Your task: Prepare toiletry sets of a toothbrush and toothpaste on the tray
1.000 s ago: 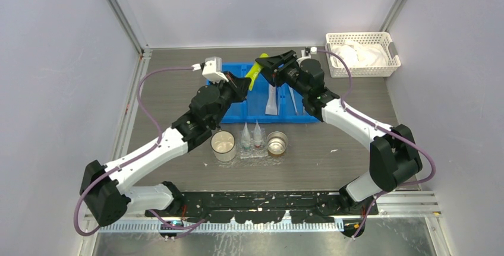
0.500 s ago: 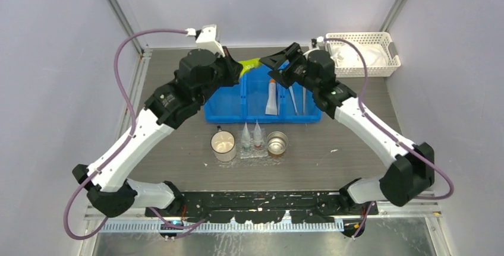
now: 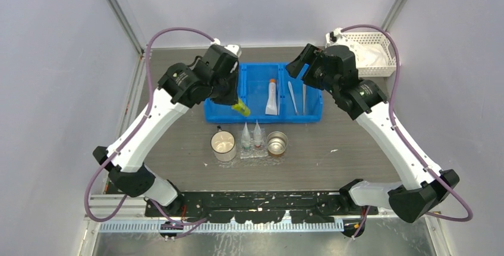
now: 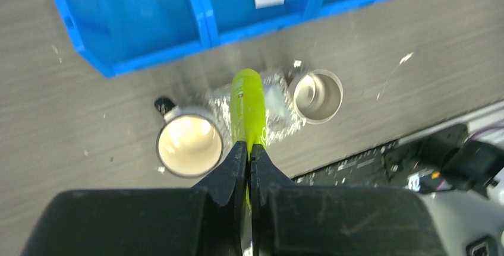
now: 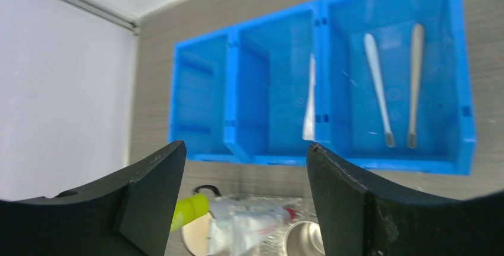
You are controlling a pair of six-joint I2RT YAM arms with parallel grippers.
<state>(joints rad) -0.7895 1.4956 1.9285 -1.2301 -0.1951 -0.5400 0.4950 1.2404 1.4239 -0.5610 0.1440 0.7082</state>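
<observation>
Grey tbl (image 3: pixel 356 143), blue bin (image 3: pixel 297 117), tray (image 3: pixel 255 154), mug (image 3: pixel 224 146), cup (image 3: pixel 277 143), basket (image 3: pixel 380 72)

My left gripper (image 4: pixel 248 147) has swung the lime packet (image 4: pixel 247 104) from the bin's (image 3: pixel 261 117) far edge to its near edge. My right gripper (image 5: pixel 246 149) has let go, spread wide and pulled back toward the table's (image 3: pixel 172 125) far right corner.

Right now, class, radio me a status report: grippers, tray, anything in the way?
Left gripper shut on yellow-green tube, aloft near tray. Right gripper open, empty, by blue bin. Tray holds two upright tubes. Mug and metal cup flank tray.
</observation>
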